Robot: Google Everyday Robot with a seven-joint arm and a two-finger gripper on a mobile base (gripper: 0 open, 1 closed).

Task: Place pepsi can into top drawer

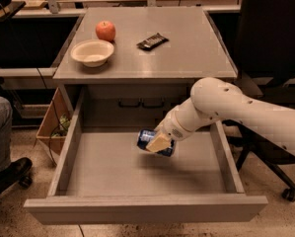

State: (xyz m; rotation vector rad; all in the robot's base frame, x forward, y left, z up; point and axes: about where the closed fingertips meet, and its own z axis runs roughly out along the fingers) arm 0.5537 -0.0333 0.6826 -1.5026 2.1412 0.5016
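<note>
Gripper with pepsi can over top drawer

pincer releasing pepsi can on its side, within open top drawer

Table: apple, bowl, bar; pincer below

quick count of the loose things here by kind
apple: 1
bowl: 1
snack bar: 1
pepsi can: 1, being released by the gripper above the open drawer
total: 4
</note>
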